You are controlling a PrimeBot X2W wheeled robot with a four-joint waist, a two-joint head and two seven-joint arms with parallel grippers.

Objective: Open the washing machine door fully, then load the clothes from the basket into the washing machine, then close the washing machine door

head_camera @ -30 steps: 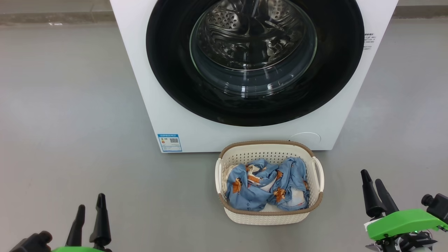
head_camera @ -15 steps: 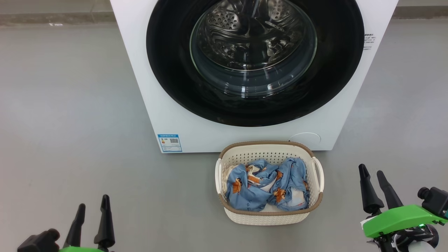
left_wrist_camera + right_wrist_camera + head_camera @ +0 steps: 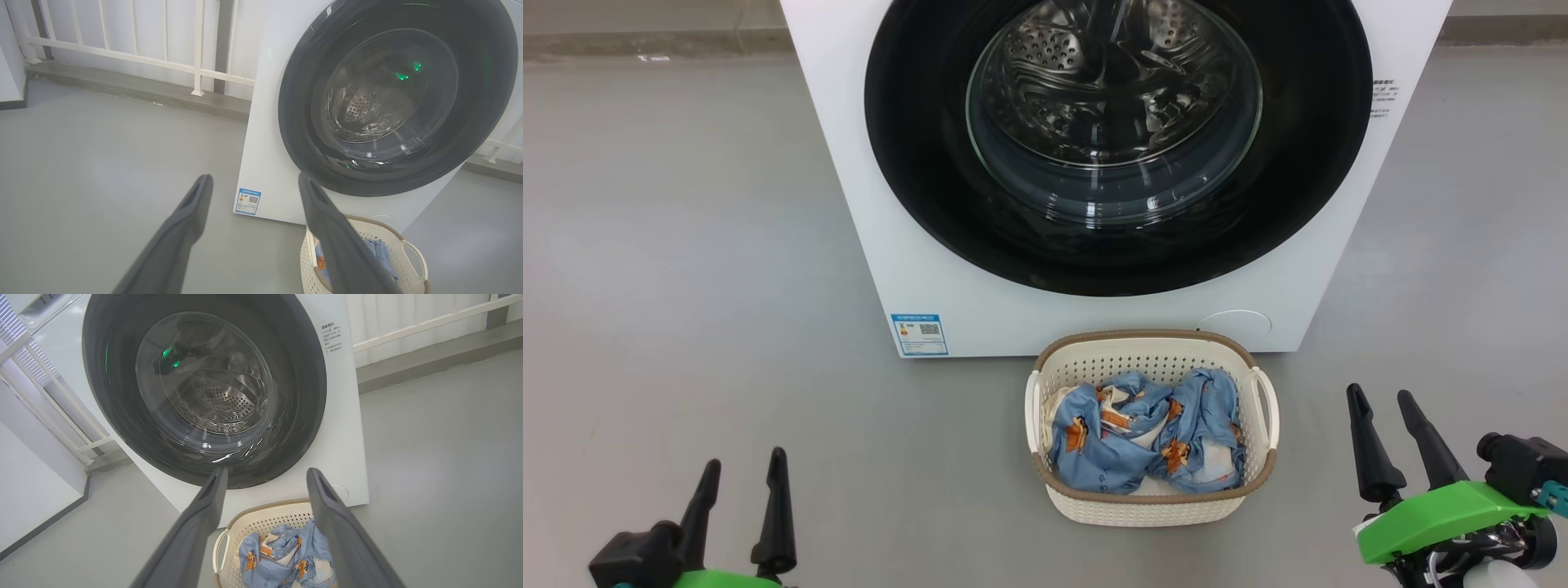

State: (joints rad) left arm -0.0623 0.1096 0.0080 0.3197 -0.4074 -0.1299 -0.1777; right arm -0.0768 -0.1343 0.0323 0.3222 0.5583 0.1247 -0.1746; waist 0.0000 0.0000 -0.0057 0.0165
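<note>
Edging up from the near corners of the head view, both arms have begun to move: over the last second the right gripper [image 3: 1378, 392] has slid a little left and farther out, and the left gripper [image 3: 745, 457] has crept right, each with its two dark fingers spread apart and holding nothing. Nothing else has shifted. The washing machine door [image 3: 1115, 122] is shut flush against the white washing machine [image 3: 947, 294], the bare steel drum [image 3: 1054, 49] showing through its glass, so opening it looks only just begun: an approach, with no contact made. The basket [image 3: 1147, 336] stands on the grey floor [image 3: 686, 245] just in front of the machine, right of its blue label sticker [image 3: 919, 333], and the clothes [image 3: 1143, 441] lie bunched inside it, untouched

Open floor lies left and right of the machine, and the grippers sit well apart from the basket, one on each side. The door's black rim reaches nearly to the machine's side edges, so a finger probably has to catch it at that narrow margin; which side is hinged I cannot tell. The basket sits right below the door's lower edge; the swing looks likely to pass above its brown rim, though that clearance is hard to judge
</note>
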